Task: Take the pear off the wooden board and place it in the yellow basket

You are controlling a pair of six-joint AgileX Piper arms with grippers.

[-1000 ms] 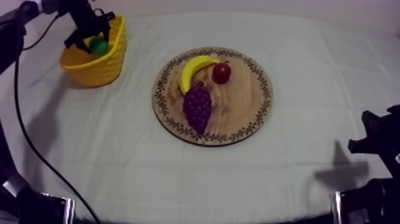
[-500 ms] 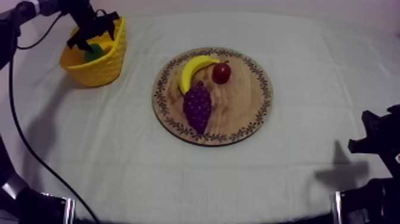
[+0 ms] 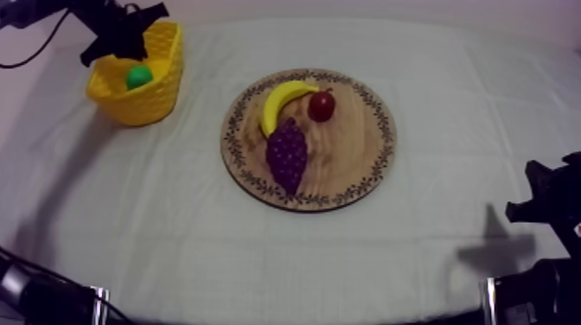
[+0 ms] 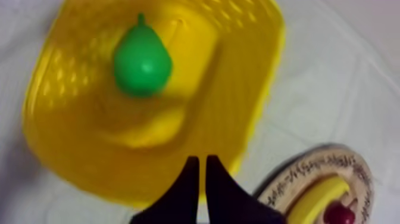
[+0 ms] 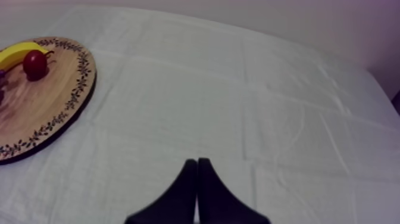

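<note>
The green pear lies inside the yellow basket at the table's far left. My left gripper hangs above the basket's back rim, shut and empty, its two black fingers pressed together as a narrow wedge. The round wooden board in the middle carries a banana, a small red fruit and a bunch of grapes. My right gripper rests shut over bare cloth at the right, well away from the board; its arm sits low at the right edge.
Bare cloth lies all round the board and between it and the basket. The board's patterned rim shows just beyond the basket in the left wrist view, with the banana and the red fruit on it.
My left gripper has let go of the pear, risen out of the basket and shut. The pear now lies uncovered in the basket. The right arm has not moved.
</note>
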